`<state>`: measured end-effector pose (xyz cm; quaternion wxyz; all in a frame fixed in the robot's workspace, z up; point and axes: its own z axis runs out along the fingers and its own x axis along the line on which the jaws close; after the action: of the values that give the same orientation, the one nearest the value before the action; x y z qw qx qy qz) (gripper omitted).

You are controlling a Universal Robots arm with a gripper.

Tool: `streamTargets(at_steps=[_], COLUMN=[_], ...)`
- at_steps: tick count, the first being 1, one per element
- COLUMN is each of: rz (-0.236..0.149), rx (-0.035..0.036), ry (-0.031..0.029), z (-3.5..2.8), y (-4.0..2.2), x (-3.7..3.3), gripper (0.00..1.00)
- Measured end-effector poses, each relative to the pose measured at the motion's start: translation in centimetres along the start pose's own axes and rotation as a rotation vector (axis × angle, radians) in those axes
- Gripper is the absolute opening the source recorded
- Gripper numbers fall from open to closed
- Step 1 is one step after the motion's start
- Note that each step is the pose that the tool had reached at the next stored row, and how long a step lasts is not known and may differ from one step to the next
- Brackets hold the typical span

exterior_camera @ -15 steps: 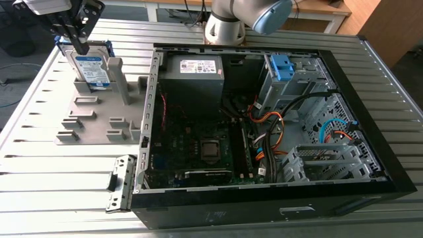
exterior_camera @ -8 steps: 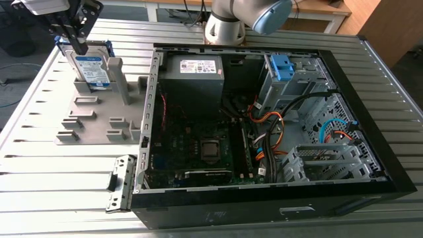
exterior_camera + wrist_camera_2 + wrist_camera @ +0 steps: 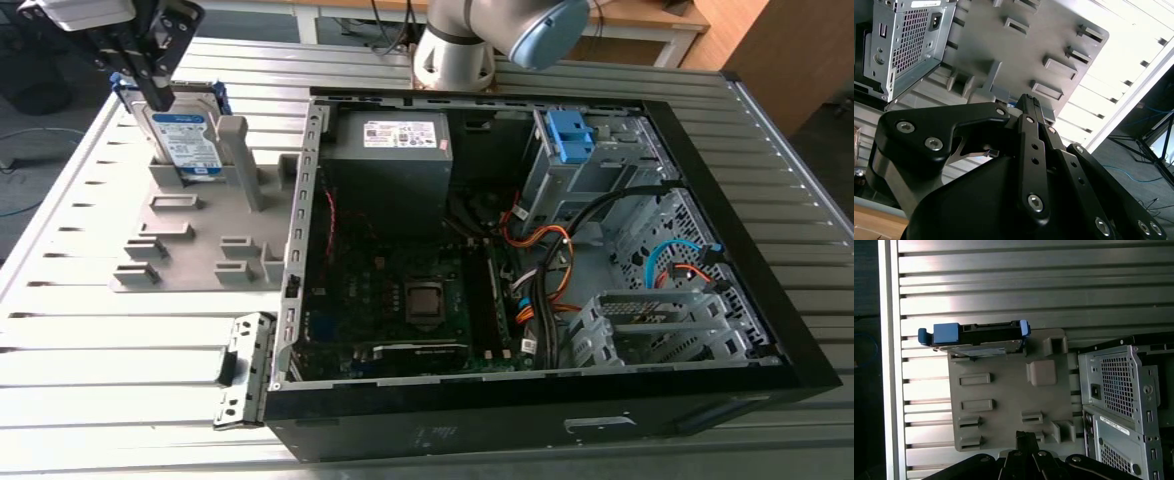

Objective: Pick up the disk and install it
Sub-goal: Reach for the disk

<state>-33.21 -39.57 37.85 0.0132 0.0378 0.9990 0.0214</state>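
The disk [image 3: 187, 135] stands upright on its edge in a slot of the grey holder [image 3: 200, 250] at the exterior view's left. It is silver with a white-and-blue label and a blue carrier frame. My gripper [image 3: 158, 98] hangs just above its top edge, fingers pressed together with nothing between them. In the first wrist view the disk [image 3: 976, 335] shows edge-on at the far end of the holder [image 3: 1004, 395], apart from the gripper [image 3: 1026, 436]. In the second wrist view the gripper [image 3: 1029, 100] points down at the holder [image 3: 1019, 45].
An open black computer case [image 3: 747, 260] lies at the exterior view's right, holding a grey power supply [image 3: 391, 160], a motherboard [image 3: 400, 290], cables and a drive bay with a blue bracket [image 3: 567, 135]. The slatted metal table [image 3: 120, 340] carries everything.
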Motion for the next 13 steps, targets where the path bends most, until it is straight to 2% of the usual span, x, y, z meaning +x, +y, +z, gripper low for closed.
streamTargets(at_steps=[13], rz=[0.0], rx=[0.0], ry=[0.0001], z=[0.15], y=[-0.04], x=[0.38], gripper=[0.11])
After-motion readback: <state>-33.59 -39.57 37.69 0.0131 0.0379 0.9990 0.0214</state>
